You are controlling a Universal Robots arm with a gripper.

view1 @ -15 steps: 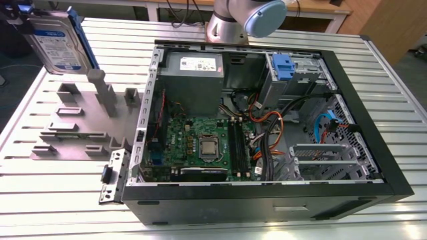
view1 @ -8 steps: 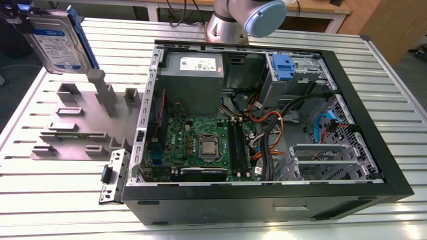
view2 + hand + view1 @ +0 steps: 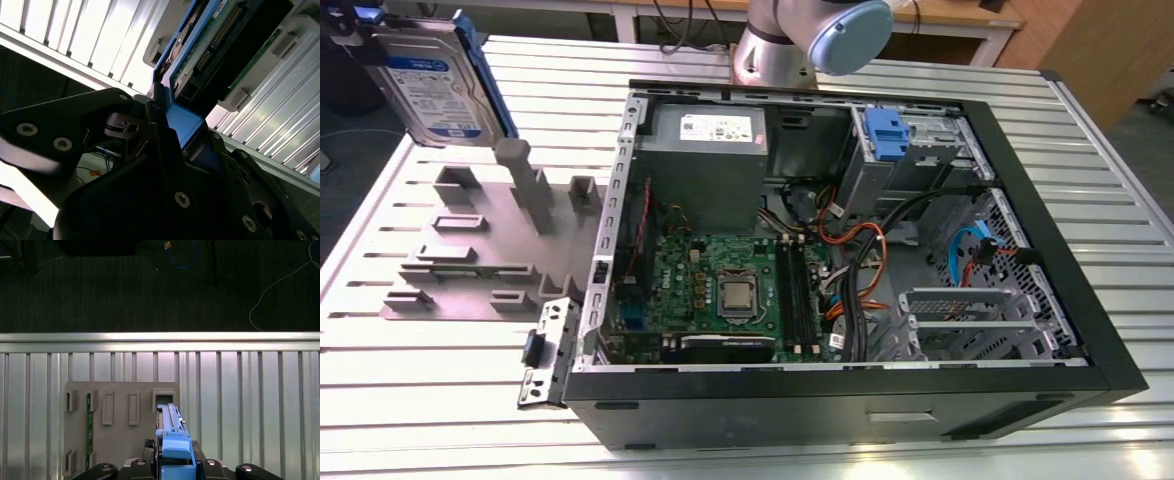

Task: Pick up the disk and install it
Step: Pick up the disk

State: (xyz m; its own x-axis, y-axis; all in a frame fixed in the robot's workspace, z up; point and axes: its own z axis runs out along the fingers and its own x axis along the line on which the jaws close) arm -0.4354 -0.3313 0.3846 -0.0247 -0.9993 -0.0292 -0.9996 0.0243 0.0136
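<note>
Holding disk [image 3: 438,85] upright over grey fixture [image 3: 480,250], fingers [image 3: 160,135] clamped.

Showing an open black computer case [image 3: 827,405] lying on the slatted metal desk [image 3: 427,400]. Exposing a green motherboard [image 3: 707,275], a grey power supply [image 3: 707,150], a blue bracket [image 3: 887,135] and orange cables [image 3: 854,238]. Also carrying a grey slotted fixture [image 3: 480,250] just beside the case, on the exterior view's left.
</note>
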